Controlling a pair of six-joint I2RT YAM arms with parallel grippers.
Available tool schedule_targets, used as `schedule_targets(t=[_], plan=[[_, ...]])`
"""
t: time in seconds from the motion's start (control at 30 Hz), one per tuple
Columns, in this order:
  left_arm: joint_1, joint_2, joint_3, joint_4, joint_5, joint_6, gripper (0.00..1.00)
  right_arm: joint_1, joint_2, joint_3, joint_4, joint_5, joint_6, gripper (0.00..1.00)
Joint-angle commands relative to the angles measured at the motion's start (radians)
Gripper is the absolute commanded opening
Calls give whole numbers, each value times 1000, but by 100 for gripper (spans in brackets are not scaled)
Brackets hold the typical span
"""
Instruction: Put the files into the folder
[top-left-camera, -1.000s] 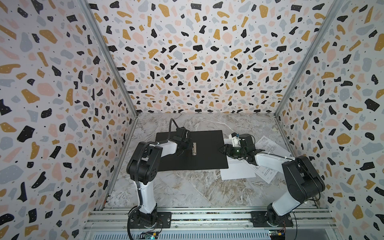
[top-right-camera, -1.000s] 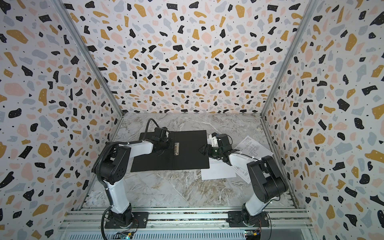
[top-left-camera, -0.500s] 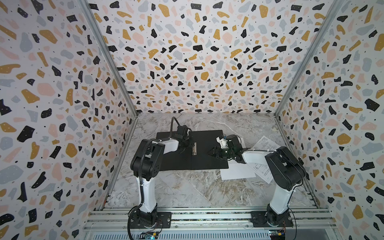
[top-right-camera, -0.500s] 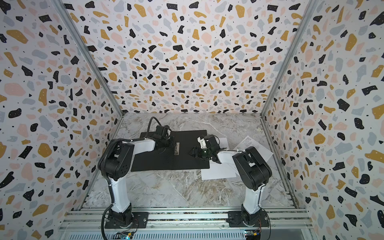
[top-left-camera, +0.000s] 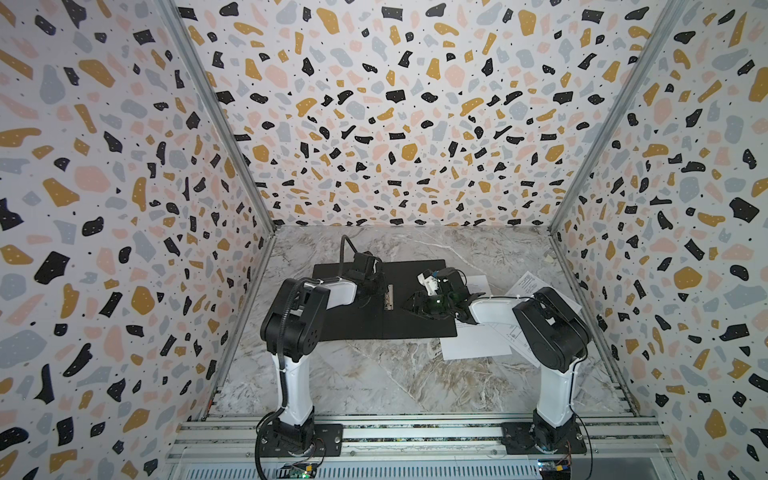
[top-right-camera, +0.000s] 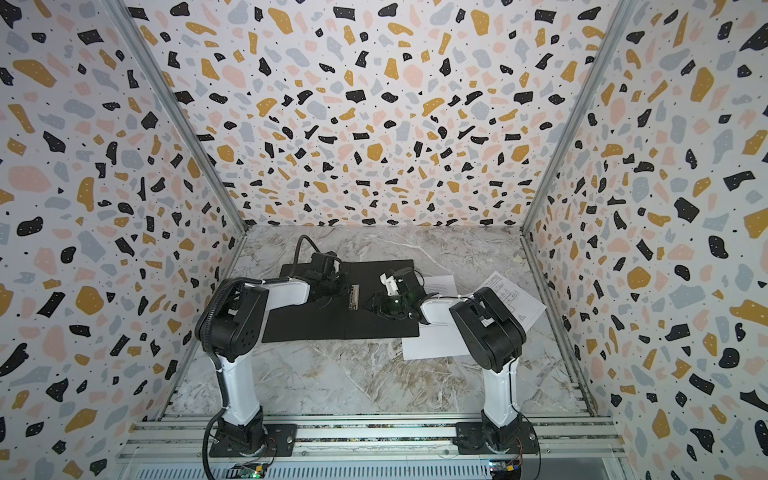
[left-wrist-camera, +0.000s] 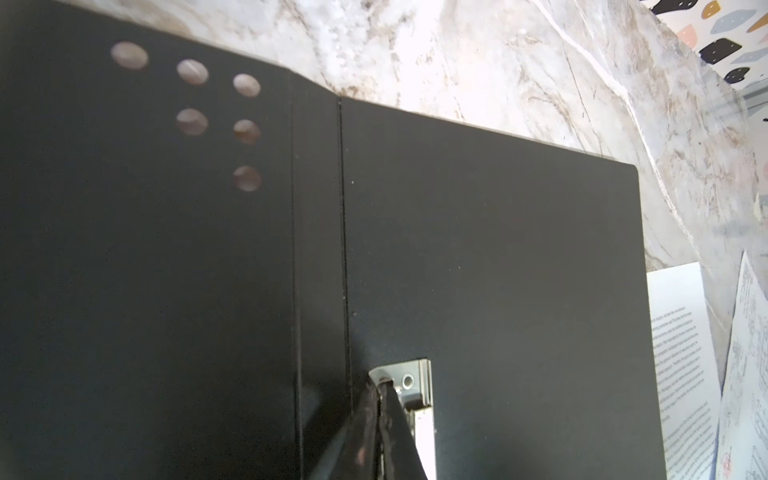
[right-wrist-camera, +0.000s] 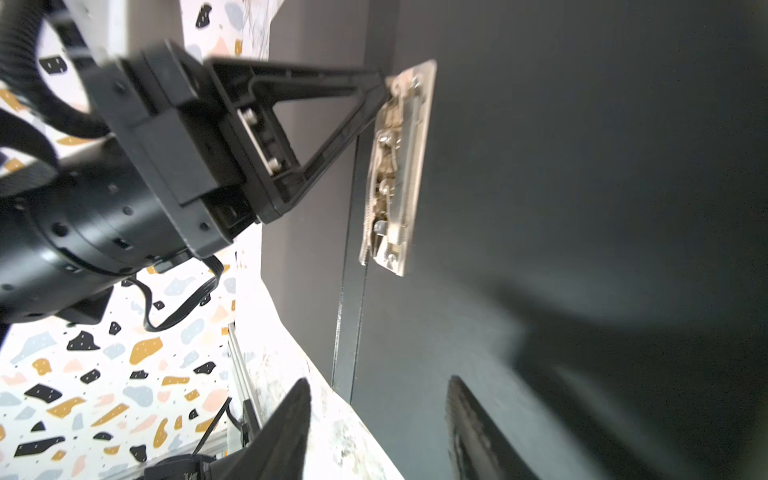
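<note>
Right jaws now over folder (top-left-camera: 415, 328).

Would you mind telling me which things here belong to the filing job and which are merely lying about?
Job: folder, open; its metal clip; text sheet; drawing sheet; left gripper, shut at the clip; right gripper, open above the folder.
Not the job: marble table; patterned walls; a small pale bit by the right wall, too small to identify.
</note>
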Motion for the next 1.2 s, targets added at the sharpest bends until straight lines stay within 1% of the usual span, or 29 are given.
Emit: schedule_targets(t=[0.0,0.17,0.3,0.43,0.53,0.63,0.93,1.17], plan=[[4,-3,-39,-29,-3,-25,8,25,26,51,4,-26,26,48],[4,-21,-56,-21,-11,-50,8,42,76,101,-5,-43,42,39],[4,-32,-72,-7,-10,-65,8,48,104,136,-17,-38,45,36],[4,-37,-88,-1,-7,-64,8,47,136,182,-49,-28,34,32],[4,-40,-99,1,-7,-61,8,46,164,214,-66,-29,32,26],[4,-42,-101,2,-8,-54,8,44,191,239,-76,-35,33,22],[4,-45,-104,11,0,-58,7,42,227,278,-85,-41,48,21],[4,-43,-122,24,1,-58,7,41,245,294,-85,-40,50,18]])
